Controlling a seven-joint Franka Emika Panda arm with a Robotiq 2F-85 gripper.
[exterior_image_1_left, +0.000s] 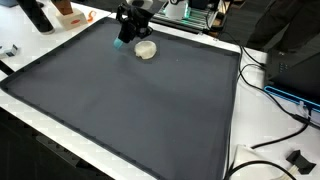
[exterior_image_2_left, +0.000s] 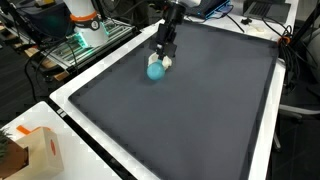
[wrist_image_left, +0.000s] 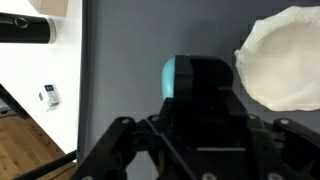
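My gripper (exterior_image_1_left: 123, 37) hangs over the far part of a dark grey mat (exterior_image_1_left: 130, 110), and its fingers are drawn together on a small teal object (exterior_image_1_left: 119, 43). In the wrist view the black fingers (wrist_image_left: 205, 85) cover most of that teal object (wrist_image_left: 170, 80), so only its left edge shows. A white shallow bowl (exterior_image_1_left: 146, 49) lies on the mat beside it, at the upper right of the wrist view (wrist_image_left: 285, 60). From the opposite side the gripper (exterior_image_2_left: 161, 60) reaches the teal object (exterior_image_2_left: 154, 70) on or just above the mat, with the white bowl (exterior_image_2_left: 169, 62) a short way off.
The mat covers a white table (exterior_image_1_left: 235, 120). Cables (exterior_image_1_left: 275, 95) and dark equipment (exterior_image_1_left: 295, 55) lie off the mat's side. A cardboard box (exterior_image_2_left: 40, 150) stands at one table corner. A black device (wrist_image_left: 25, 28) and a small tag (wrist_image_left: 49, 95) lie on the white surface.
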